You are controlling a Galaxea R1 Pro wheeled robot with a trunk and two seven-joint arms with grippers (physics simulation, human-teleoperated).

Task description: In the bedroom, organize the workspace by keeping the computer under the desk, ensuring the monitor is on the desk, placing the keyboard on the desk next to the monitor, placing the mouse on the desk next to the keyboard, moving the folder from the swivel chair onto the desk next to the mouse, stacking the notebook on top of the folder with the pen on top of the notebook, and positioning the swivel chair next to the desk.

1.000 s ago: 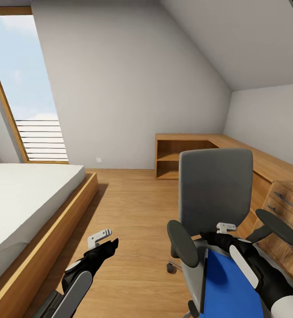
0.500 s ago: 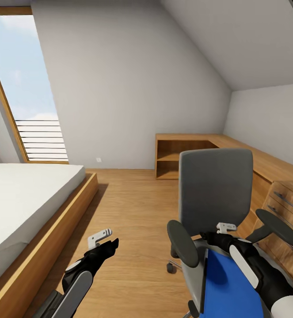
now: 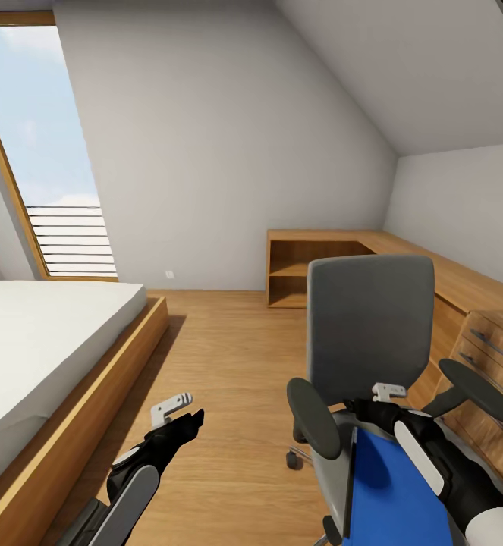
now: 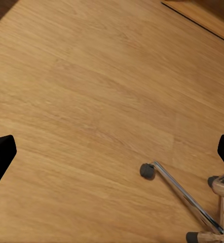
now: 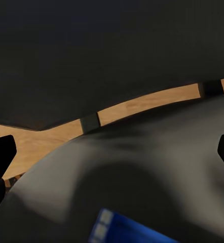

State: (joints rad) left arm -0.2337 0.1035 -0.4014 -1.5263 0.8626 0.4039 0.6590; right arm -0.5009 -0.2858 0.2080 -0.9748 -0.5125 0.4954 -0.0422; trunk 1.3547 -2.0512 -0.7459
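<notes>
The grey swivel chair (image 3: 369,334) stands at the lower right of the head view, its back toward the desk (image 3: 433,265). A blue folder (image 3: 391,489) lies on its seat. My right gripper (image 3: 365,408) hovers low over the seat just in front of the backrest. In the right wrist view it (image 5: 112,154) is open, facing the gap between the dark backrest (image 5: 112,50) and the grey seat (image 5: 142,167), with a corner of the folder (image 5: 127,230) below. My left gripper (image 3: 187,421) hangs open over the wood floor (image 4: 91,91), left of the chair's caster (image 4: 147,170).
A low bed (image 3: 46,341) with a wooden frame fills the left side under a slanted window (image 3: 39,152). The wooden desk runs along the right wall with an open shelf unit (image 3: 304,277) and drawers (image 3: 494,356). Open floor lies between bed and chair.
</notes>
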